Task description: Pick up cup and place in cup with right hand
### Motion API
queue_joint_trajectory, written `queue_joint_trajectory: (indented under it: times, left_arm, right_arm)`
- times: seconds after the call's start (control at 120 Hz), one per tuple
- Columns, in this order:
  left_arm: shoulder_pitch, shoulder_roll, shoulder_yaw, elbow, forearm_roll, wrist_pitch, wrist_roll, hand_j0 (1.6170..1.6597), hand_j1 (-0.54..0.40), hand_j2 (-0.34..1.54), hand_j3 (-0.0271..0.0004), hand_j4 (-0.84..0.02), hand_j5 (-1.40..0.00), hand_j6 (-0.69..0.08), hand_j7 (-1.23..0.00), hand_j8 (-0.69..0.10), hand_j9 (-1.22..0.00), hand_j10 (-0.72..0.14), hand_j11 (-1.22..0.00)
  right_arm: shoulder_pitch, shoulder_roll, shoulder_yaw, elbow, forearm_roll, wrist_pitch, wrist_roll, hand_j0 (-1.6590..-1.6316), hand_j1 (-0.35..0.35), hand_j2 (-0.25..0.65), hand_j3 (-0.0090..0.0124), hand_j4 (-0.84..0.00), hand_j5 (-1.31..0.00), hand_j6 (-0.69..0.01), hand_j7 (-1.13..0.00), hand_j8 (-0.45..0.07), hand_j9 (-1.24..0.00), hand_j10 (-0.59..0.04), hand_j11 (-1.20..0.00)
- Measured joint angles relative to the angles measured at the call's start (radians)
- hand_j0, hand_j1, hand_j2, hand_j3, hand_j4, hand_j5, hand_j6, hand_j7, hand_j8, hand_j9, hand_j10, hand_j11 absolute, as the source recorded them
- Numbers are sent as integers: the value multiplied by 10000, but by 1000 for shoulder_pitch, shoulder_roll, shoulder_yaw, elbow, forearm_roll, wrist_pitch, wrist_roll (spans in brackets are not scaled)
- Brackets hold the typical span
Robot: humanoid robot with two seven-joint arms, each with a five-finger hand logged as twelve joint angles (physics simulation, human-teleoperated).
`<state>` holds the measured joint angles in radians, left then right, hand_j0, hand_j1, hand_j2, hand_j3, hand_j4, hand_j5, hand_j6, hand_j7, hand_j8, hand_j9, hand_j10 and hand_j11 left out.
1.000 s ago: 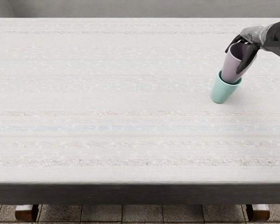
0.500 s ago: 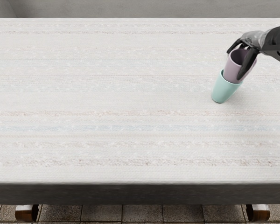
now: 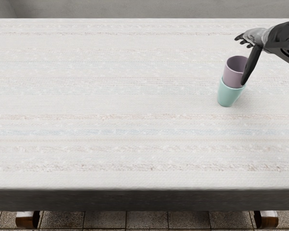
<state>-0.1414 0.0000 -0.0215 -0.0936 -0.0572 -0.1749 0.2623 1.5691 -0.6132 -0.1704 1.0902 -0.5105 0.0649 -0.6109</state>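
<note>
The mauve cup (image 3: pixel 232 76) sits with its lower part inside the mint green cup (image 3: pixel 228 95), which stands on the table at the right. My right hand (image 3: pixel 244 59) is just behind and to the right of the mauve cup, its fingers spread and holding nothing. The thumb (image 3: pixel 252 65) hangs down along the cup's right side and covers part of its rim; whether it touches cannot be told. The other fingers (image 3: pixel 243 38) point left above the cup.
A pale striped cloth covers the table (image 3: pixel 111 106), whose front edge runs across the lower part of the view. A grey wall (image 3: pixel 135 8) stands behind it.
The right hand has let go of the mauve cup, its fingers opening and lifting off. The mauve cup has shifted left and stands more upright in the green one.
</note>
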Motion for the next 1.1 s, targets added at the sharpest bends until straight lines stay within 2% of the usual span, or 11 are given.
queue_joint_trajectory:
  times: [0.183, 0.258, 0.442, 0.583, 0.683, 0.808, 0.933, 1.1]
  left_arm:
    - [31, 0, -2, -1, -1, 0, 0, 16581, 3491, 0, 0, -5, -1, -6, 0, -5, 0, -4, 0]
    - [43, 0, -4, -2, -1, 0, 0, 16581, 3491, 0, 0, -5, -1, -6, 0, -5, 0, -4, 0]
    - [43, 0, -4, -3, -1, 0, 0, 16581, 3491, 0, 0, -5, -1, -6, 0, -6, 0, -4, 0]
    - [43, 0, -4, -3, -1, 0, 0, 16581, 3491, 0, 0, -5, -1, -6, 0, -5, 0, -4, 0]
    - [43, 0, -5, -3, -1, 0, 0, 16581, 3491, 0, 0, -4, -1, -6, 0, -5, 0, -4, 0]
    - [43, 0, -5, -3, -1, 0, 0, 16581, 3491, 0, 0, -4, -1, -6, 0, -5, 0, -4, 0]
    - [44, 0, -5, -3, -1, 0, 0, 16581, 3491, 0, 0, -4, -1, -6, 0, -5, 0, -4, 0]
    - [43, 0, -4, -3, -1, 0, 0, 16581, 3491, 0, 0, -4, -1, -5, 0, -5, 0, -4, 0]
  right_arm:
    - [24, -8, 7, 19, 54, 30, 0, -16579, -3401, -11, 0, -146, -145, -133, -143, -109, -146, -124, -143]
    - [22, -19, 79, 46, 77, 85, 0, -16579, -3431, -7, 0, -111, -102, -107, -99, -87, -102, -94, -100]
    - [16, -26, 206, 153, 161, 141, 0, -16580, -3469, -1, 0, -61, -44, -66, -40, -53, -43, -50, -42]
    - [-4, -13, 278, 299, 258, 148, 0, -16580, -3481, 0, 0, -40, -23, -47, -20, -38, -22, -33, -21]
    - [-93, -9, 393, 417, 301, 172, 0, -16580, -3485, -1, 0, -30, -15, -37, -12, -29, -14, -24, -13]
    - [-260, -10, 550, 493, 360, 323, 0, -16581, -3488, 0, 0, -21, -9, -27, -7, -21, -8, -16, -7]
    - [-432, -30, 702, 528, 414, 471, 0, -16581, -3490, 0, 0, -14, -5, -18, -4, -14, -5, -10, -4]
    - [-527, -162, 771, 536, 509, 531, 0, -16581, -3491, 1, 0, -8, -2, -11, -2, -8, -2, -5, -2]
